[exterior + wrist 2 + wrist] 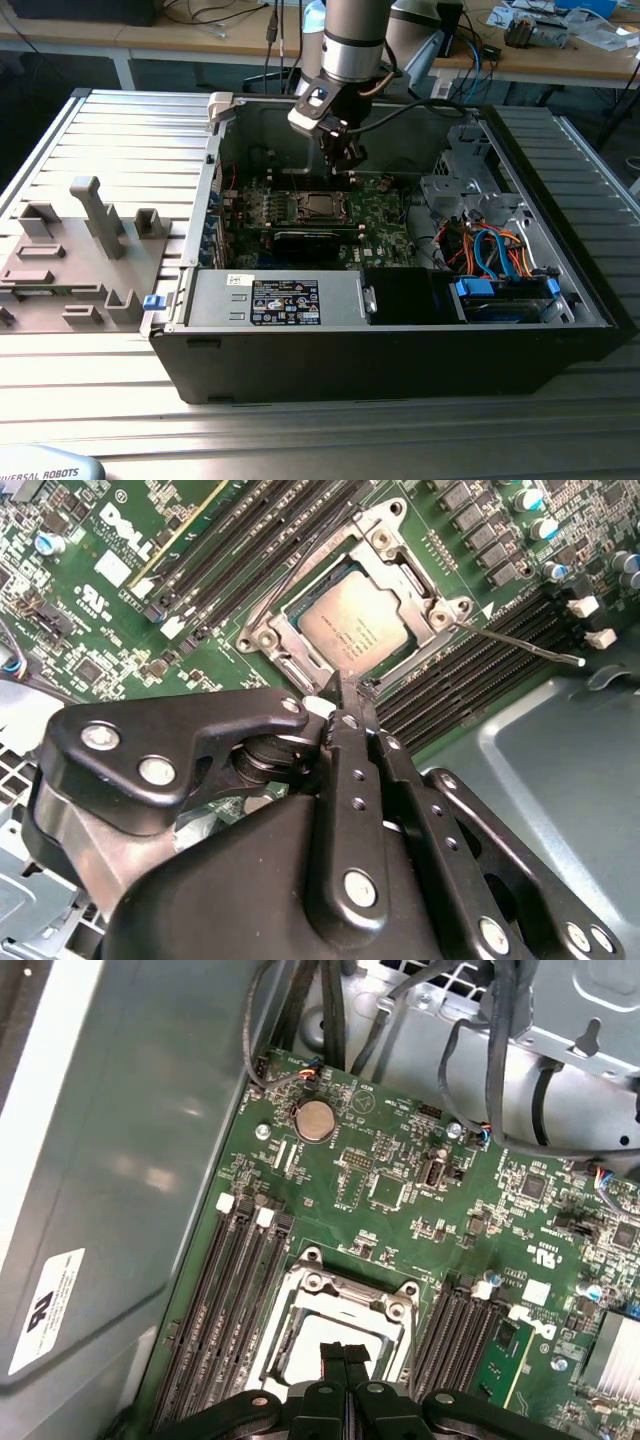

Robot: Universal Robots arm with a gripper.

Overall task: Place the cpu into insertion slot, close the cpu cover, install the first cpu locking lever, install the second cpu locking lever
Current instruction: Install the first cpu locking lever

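I'm seeing the cpu point(350, 625) sitting in the insertion slot point(318, 207) under the cpu cover point(395, 550). The gripper point(345, 685) is hovering at the cover's edge, fingers pressed together, empty. The locking lever point(520, 646) is sticking out; judging it thin, springy wire, best hooked nr its tip.

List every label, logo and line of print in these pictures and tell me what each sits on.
Green board: white brand logo, legible, left unquoted; smaller white codes too small to read.
Chip: faint engraved lines, too small to read.
Grey case wall: white sticker, unreadable.
Power supply box: dark sticker, blurred.
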